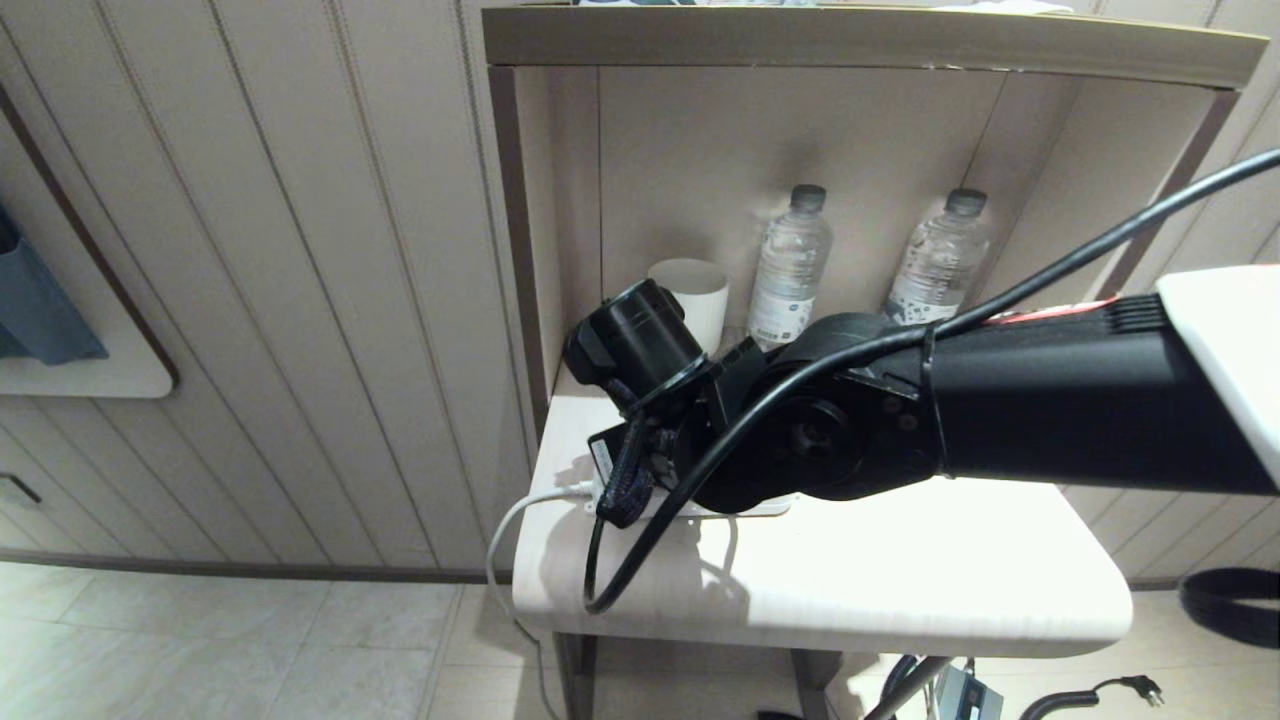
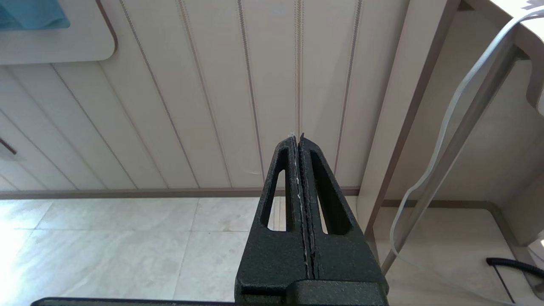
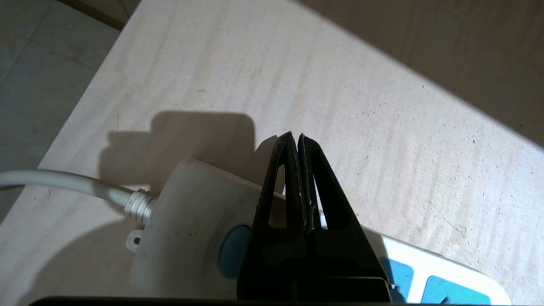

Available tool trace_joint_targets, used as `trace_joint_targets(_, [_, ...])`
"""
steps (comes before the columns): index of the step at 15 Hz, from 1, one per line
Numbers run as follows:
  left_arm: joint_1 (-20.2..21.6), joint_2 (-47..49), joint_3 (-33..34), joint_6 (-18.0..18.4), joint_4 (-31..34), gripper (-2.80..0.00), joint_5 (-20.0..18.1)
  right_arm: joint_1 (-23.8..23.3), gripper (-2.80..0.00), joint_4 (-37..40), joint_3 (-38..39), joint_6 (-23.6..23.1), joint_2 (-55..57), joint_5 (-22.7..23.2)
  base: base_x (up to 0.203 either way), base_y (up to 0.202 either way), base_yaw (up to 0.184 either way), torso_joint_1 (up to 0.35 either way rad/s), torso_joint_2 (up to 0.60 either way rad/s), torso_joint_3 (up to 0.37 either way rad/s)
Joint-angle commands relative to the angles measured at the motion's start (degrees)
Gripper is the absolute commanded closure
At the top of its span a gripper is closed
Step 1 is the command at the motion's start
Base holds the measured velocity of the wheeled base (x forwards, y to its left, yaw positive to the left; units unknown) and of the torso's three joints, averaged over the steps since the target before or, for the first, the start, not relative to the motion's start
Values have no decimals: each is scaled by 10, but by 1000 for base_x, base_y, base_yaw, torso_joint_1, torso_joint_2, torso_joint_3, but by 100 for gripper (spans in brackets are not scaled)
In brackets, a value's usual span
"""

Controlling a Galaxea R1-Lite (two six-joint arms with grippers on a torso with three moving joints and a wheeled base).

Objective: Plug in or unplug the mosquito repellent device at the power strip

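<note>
where shelved, two water bottles (image 1: 791,262)

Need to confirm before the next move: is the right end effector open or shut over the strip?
Shut. The right end effector has its fingers pressed together, empty, above the power strip near its blue button.

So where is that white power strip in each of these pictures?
Head view: the power strip lies on the table, mostly hidden under the right arm.
Left wrist view: not in it.
Right wrist view: under the shut right gripper, blue button end.
Shared landmark: its white cord.
</note>
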Motion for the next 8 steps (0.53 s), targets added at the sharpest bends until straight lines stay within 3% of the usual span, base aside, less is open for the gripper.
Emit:
trace_joint_targets(1, [0, 0, 0, 0, 0, 0, 0, 2, 0, 1, 10, 1, -16, -2, 0, 0, 0, 0, 0, 0])
trace_joint_targets(8, [0, 0, 0, 0, 0, 0, 0, 7, 0, 1, 50, 1, -43, -1, 0, 0, 0, 0, 0, 0])
